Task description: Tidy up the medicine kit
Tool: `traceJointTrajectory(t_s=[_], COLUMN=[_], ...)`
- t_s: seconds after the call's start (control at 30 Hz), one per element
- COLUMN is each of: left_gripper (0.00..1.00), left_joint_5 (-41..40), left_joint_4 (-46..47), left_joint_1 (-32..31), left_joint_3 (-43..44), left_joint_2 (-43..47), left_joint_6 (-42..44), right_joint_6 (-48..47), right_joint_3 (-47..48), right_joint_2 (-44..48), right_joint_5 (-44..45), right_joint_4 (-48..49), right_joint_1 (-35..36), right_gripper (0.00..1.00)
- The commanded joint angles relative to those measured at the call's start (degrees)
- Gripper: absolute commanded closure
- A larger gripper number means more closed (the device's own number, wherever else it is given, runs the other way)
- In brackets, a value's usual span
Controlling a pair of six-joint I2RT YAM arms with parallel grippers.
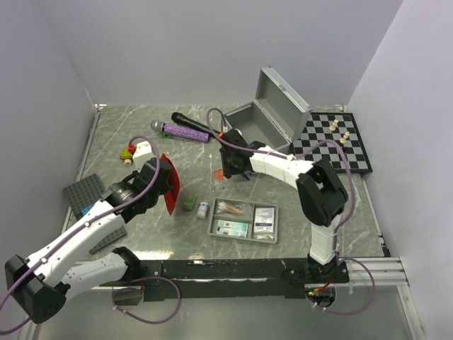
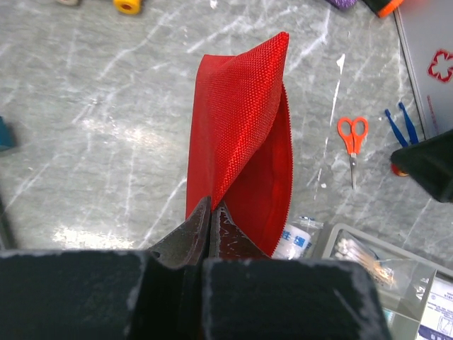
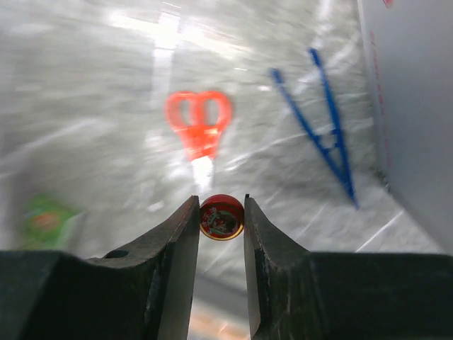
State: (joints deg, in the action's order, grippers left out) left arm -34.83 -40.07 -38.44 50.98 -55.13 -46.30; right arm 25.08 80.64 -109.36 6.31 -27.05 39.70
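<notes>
Marble table (image 1: 113, 134); wrist-view-only red disc (image 3: 221, 217)

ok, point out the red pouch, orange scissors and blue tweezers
red pouch (image 2: 241, 142), left wrist view, woven flap
orange scissors (image 3: 201, 145), right wrist view, handle junction
blue tweezers (image 3: 345, 177), right wrist view, joined end

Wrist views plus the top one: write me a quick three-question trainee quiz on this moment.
1. True or false: the left hand is shut on the red pouch.
2. What does the right hand grip? A) orange scissors B) small red tin C) blue tweezers
3. Fill in: the lid of the metal case stands ___.
Key: 1 true; 2 B; 3 open.
</notes>
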Motion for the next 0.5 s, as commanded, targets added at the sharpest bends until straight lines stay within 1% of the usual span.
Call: traceJointTrajectory(t_s=[0.0,0.2,0.27,0.47], left_gripper=[0.99,0.99,0.99,0.99], left_joint_5=[3.2,5.6,6.7,8.7], left_joint_4=[3.8,5.4,6.1,6.9], left_joint_1=[0.1,0.1,0.1,-0.1], left_joint_3=[2.0,3.8,4.1,4.4], left_joint_2=[-2.1,-4.2,-4.5,-5.2], left_joint_6=[0.1,0.2,0.4,-0.2], right_joint_6=[2.2,3.7,4.1,5.2], right_joint_3=[1.6,5.8,7.6,13.3], right_joint_2=[8.8,11.4,11.5,8.9], right_joint_5=[-3.7,-8.3,-10.6,-12.8], right_joint_4=[1.6,2.1,2.7,2.3], right_joint_1=[3.1,8.2,9.9,14.0], right_gripper=[0.83,0.83,0.83,0.83])
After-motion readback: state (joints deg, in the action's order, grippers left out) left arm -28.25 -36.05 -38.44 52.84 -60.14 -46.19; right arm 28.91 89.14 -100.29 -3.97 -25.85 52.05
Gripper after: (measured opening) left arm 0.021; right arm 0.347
